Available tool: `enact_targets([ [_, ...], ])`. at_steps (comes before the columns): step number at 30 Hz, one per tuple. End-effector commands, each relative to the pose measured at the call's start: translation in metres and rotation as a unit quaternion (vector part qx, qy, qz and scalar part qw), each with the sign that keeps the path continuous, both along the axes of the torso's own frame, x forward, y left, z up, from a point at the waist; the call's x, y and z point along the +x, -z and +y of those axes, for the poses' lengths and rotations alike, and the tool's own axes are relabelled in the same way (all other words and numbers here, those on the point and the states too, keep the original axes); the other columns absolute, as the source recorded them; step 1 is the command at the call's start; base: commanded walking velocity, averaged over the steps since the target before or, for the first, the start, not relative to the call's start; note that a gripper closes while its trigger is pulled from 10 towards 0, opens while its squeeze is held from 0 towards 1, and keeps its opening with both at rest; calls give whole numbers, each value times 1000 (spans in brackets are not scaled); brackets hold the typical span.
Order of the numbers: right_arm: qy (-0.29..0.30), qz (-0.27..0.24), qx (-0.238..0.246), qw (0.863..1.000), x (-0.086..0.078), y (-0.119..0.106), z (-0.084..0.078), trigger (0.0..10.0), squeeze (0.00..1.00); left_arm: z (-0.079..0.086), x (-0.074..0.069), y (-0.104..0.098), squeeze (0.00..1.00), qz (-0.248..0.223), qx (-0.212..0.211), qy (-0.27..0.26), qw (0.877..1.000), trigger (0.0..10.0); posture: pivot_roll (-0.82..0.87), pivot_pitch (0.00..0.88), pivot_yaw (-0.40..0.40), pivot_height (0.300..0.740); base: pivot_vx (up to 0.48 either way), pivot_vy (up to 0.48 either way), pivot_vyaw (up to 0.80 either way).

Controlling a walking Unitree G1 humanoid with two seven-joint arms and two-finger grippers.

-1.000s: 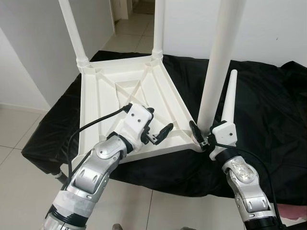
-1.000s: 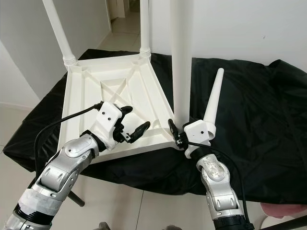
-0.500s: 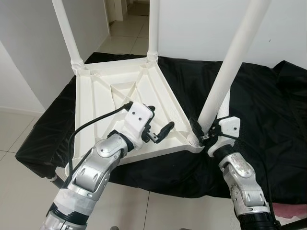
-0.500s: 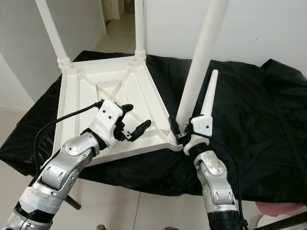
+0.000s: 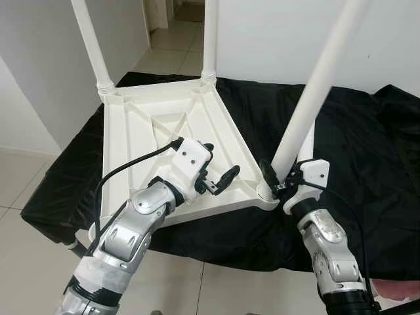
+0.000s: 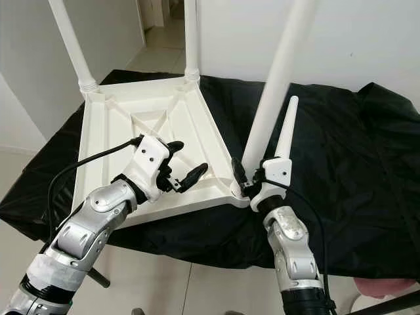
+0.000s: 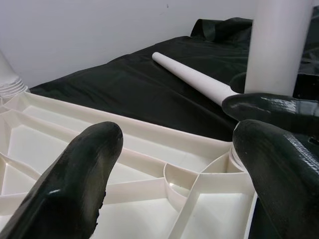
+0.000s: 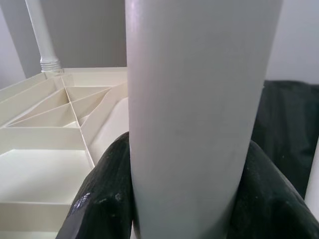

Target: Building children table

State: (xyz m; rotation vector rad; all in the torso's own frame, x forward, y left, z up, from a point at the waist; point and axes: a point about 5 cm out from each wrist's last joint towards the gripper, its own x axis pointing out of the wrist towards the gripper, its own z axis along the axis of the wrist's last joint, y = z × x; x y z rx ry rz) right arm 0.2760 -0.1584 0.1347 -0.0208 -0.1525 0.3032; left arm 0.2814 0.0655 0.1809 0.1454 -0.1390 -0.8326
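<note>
Two legs stand upright at the far corners of the upturned white table on the black-draped bench. My right gripper clamps its fingers around a third, tilted leg at the near right corner, while my left gripper hovers spread apart over the near edge. One loose leg lies right of it.

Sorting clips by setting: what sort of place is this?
Probably a home room: white walls, pale floor tiles, a doorway to a tiled hall, and an upturned white table on black cloth.
</note>
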Motion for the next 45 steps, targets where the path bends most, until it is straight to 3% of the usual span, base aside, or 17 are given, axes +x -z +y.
enact_targets([
  [1, -11, 50, -28, 998, -5, 23, 3, 10000, 0, -3, -4, -4, 0, -5, 4, 36, 999, 10000, -66, 6, 27, 740, 0, 0, 0],
  [13, -30, 29, -64, 997, -14, 28, 6, 10000, 0, -2, -4, -4, 0, -6, 7, 37, 999, 10000, -67, 10, 34, 740, 0, 0, 0],
  [17, -40, 0, -53, 998, -20, 28, 7, 10000, 0, -2, -3, -4, 0, -6, 8, 37, 999, 10000, -67, 10, 35, 740, 0, 0, 0],
  [20, -37, 0, -22, 999, -22, 30, 7, 10000, 0, -2, -3, -4, 0, -7, 9, 36, 999, 10000, -65, 10, 36, 740, 0, 0, 0],
  [25, -37, 0, -9, 999, -22, 30, 7, 10000, 0, -1, -3, -5, 0, -7, 9, 36, 999, 10000, -65, 10, 36, 740, 0, 0, 0],
  [36, -16, 78, -38, 996, -7, 39, 1, 10000, 0, -1, -1, -6, 0, -10, 13, 36, 999, 10000, -62, 5, 43, 740, 0, 0, 0],
  [45, -30, 112, -17, 993, -2, 37, 1, 10000, 0, -1, -1, -7, 0, -11, 14, 34, 999, 10000, -60, 5, 39, 740, 0, 0, 0],
])
